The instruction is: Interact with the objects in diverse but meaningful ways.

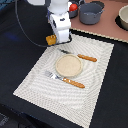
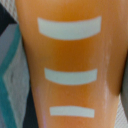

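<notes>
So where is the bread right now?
In the exterior view the bread loaf sits under the gripper at the placemat's far left corner, up-left of the plate. It fills the wrist view.

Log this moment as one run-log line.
gripper: at placemat's far corner | bread loaf: fills wrist view, apparently held | plate, fork, knife: untouched

plate mid-placemat, knife behind, fork before, pot and tomato beyond
</notes>
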